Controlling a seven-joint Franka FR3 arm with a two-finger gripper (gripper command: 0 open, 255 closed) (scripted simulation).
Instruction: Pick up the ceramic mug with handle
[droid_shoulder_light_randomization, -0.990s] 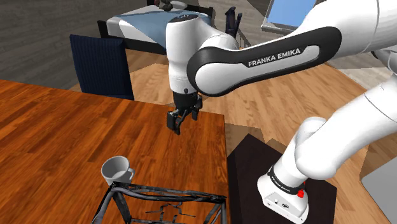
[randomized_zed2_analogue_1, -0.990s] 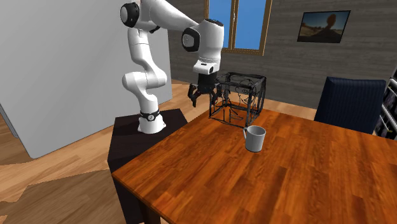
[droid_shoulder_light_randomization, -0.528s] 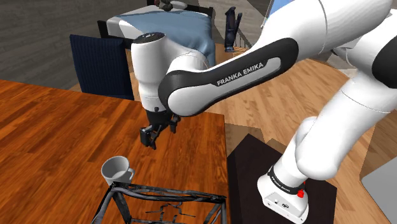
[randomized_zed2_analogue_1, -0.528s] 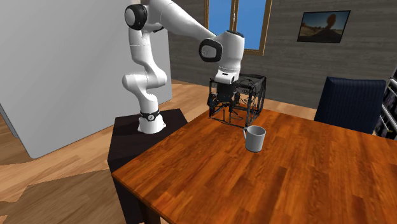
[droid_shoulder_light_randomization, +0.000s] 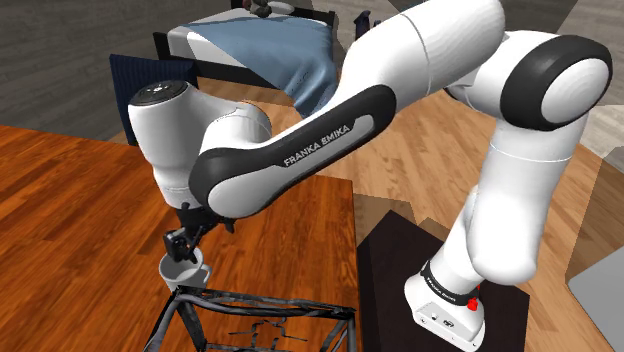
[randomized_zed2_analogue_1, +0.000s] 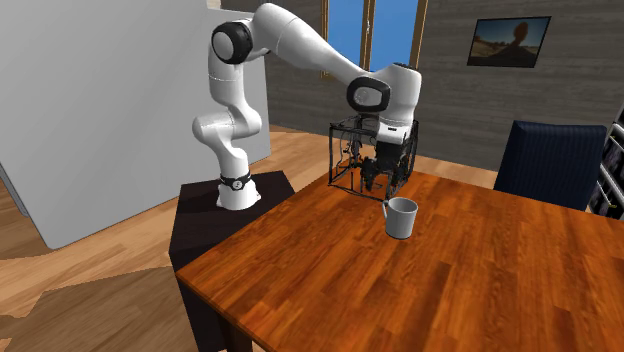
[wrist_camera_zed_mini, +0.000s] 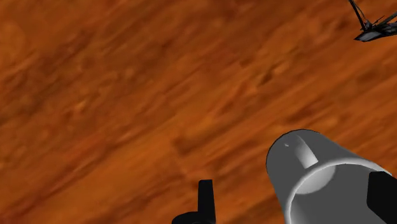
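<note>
Hovering just above the grey mug (droid_shoulder_light_randomization: 185, 270) by the table's (droid_shoulder_light_randomization: 70, 220) edge beside the wire rack (droid_shoulder_light_randomization: 255, 318), gripper (droid_shoulder_light_randomization: 180, 244) jaws apart, approach step; next, lower to straddle its wall.

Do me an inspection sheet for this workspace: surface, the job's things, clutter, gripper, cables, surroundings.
Surface: brown wood-grain table, with the robot's black stand at one end.
Job's things: grey mug, upright on the table, its handle at the side.
Clutter: black wire rack on the table beside the mug.
Gripper: gripper open, just above the mug's mouth, fingers apart, one over the mouth and one out beside the mug, not clasping it.
Cables: nothing seen.
Surroundings: dark blue chair at the table, bed with a blue cover, window, framed picture, wooden floor.
</note>
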